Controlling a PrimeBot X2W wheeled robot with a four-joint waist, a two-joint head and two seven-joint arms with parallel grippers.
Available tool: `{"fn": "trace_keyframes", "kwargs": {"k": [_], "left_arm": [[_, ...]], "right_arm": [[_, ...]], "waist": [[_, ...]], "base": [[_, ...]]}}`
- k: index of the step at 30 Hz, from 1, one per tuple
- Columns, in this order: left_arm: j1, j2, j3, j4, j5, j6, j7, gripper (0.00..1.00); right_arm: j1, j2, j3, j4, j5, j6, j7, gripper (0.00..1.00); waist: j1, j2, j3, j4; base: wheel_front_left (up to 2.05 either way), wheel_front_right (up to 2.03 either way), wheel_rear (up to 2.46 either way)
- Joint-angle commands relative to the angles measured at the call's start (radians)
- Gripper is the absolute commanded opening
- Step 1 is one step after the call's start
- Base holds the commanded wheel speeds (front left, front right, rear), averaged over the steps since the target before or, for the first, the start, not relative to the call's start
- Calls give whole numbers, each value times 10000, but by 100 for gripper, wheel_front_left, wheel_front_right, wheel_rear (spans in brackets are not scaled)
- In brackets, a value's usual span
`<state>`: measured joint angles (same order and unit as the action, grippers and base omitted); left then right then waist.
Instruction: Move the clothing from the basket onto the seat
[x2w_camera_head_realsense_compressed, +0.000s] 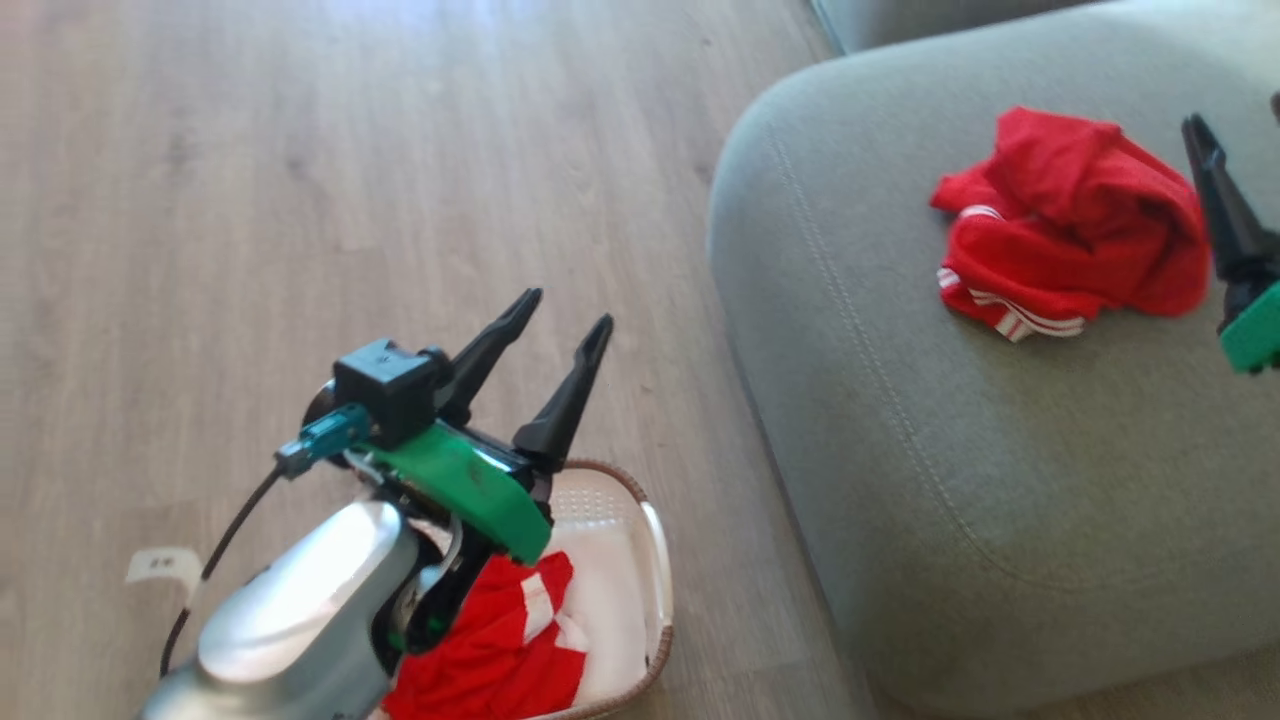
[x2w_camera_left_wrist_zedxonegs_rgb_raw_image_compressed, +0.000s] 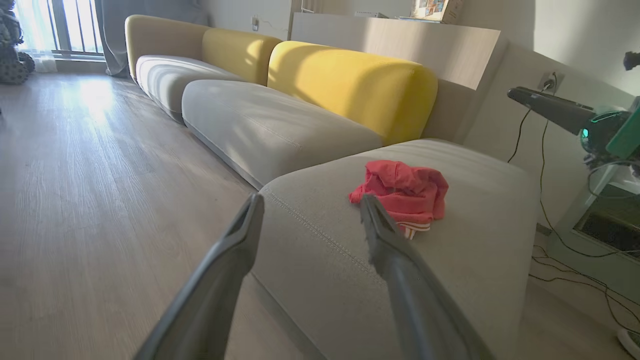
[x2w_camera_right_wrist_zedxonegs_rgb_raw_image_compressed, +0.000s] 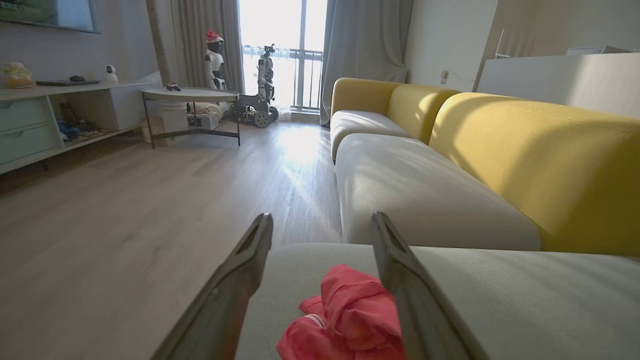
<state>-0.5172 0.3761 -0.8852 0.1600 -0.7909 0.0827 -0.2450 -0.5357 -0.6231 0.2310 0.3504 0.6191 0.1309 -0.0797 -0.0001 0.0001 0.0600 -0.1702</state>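
Nearest, on the wooden floor (x2w_camera_head_realsense_compressed: 300, 200), the white basket (x2w_camera_head_realsense_compressed: 660, 570) with one red-and-white garment (x2w_camera_head_realsense_compressed: 500, 640) crumpled inside. Over it, the left end effector (x2w_camera_head_realsense_compressed: 567, 308), fingers spread, gripping nothing. Farther right, the grey seat (x2w_camera_head_realsense_compressed: 950, 450), carrying a second red garment (x2w_camera_head_realsense_compressed: 1075, 225) bunched on top. Beside that heap, the right end effector (x2w_camera_right_wrist_zedxonegs_rgb_raw_image_compressed: 321, 217), likewise spread and empty.

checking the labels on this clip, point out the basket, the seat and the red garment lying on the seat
basket (x2w_camera_head_realsense_compressed: 605, 512), head view, white perforated inner wall
seat (x2w_camera_head_realsense_compressed: 1050, 450), head view, bare grey top fabric
red garment on the seat (x2w_camera_head_realsense_compressed: 1075, 230), head view, middle of the heap
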Motion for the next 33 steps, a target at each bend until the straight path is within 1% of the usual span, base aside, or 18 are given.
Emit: {"fn": "trace_keyframes", "kwargs": {"k": [1, 5, 8, 12, 17, 20, 25, 27, 29, 33], "left_arm": [[-66, 378, 752, -385, -59, 221, -124, 100], [345, 564, 1171, -518, -28, 393, -151, 100], [661, 752, 1480, -592, 46, 528, -160, 100], [1066, 907, 2023, -731, 171, 738, -164, 100], [1684, 908, 2738, -926, 337, 922, -166, 100], [2109, 842, 3215, -1026, 442, 1027, -166, 100], [3023, 511, 4111, -1326, 680, 1143, -167, 100], [3398, 393, 4424, -1407, 882, 1194, -167, 100], [3572, 341, 4585, -1436, 999, 1221, -167, 100], [4144, 86, 5190, -1516, 1496, 1233, -167, 100]], "right_arm": [[668, 190, -531, -960, -347, -2, -87, 100], [1675, 859, -1313, -2038, -922, -2, -2, 100], [2260, 1335, -1676, -2731, -1262, -2, 138, 100], [2900, 1817, -2118, -3401, -1713, -2, 290, 100], [3849, 2486, -2614, -4098, -2143, -2, 116, 100], [4429, 2892, -2693, -4394, -2267, -2, -109, 100], [5213, 3351, -2513, -4580, -2355, -2, -652, 100], [5435, 3558, -2450, -4525, -2374, -2, -863, 100], [5519, 3629, -2413, -4462, -2405, -2, -976, 100], [5812, 4026, -2340, -4185, -2765, -2, -1379, 100]], "waist": [[1, -1, -364, 538], [1, -1, -480, 901], [1, -1, -536, 1099], [1, -1, -593, 1342], [1, -1, -652, 1619], [1, -1, -689, 1721], [1, -1, -722, 1785], [1, -1, -731, 1781], [1, -1, -731, 1780], [1, -1, -737, 1812]], "base": [[0, 0, 0], [0, 0, 0], [0, 0, 0], [0, 0, 0], [0, 0, 0], [0, 0, 0], [0, 0, 0], [0, 0, 0], [0, 0, 0], [0, 0, 0]]}}
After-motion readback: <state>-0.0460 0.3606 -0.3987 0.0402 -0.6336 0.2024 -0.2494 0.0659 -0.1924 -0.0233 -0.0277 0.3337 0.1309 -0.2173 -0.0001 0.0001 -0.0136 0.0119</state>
